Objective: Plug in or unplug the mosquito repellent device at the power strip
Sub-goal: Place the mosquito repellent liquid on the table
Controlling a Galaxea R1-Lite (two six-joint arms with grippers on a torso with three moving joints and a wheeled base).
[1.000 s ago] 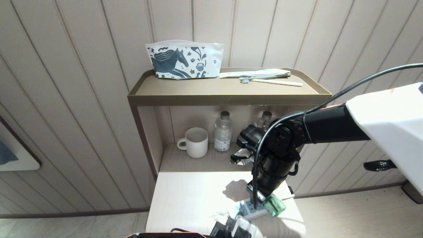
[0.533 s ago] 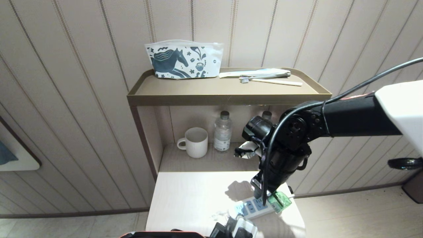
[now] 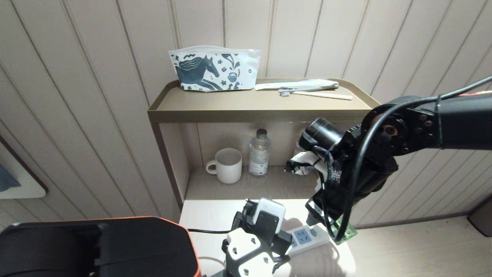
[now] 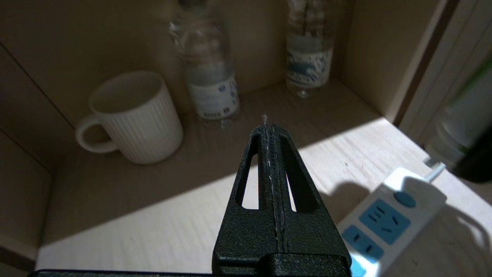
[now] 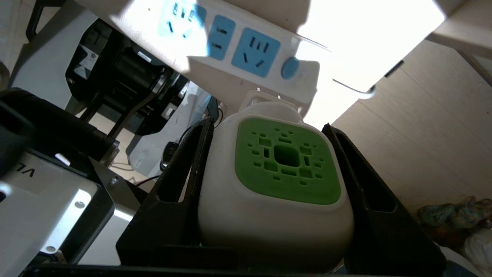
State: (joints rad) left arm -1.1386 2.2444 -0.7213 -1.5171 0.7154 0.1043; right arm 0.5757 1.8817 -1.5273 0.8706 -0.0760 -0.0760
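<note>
I had pulled the mosquito repellent device (image 5: 275, 184) up off the power strip (image 3: 305, 237); my right end effector (image 5: 269, 130) gripped it just past the strip's button end, so the unplugging looked done. My left end effector (image 4: 269, 132), pinched shut and empty, had come up beside the strip. Behind the strip stood a mug (image 3: 227, 165) and a water bottle (image 3: 259, 154), well apart from it.

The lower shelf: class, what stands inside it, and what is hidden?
Inside the lower shelf stand a white mug and a water bottle. The right arm covers its right side in the head view; the left wrist view shows a second bottle there.
</note>
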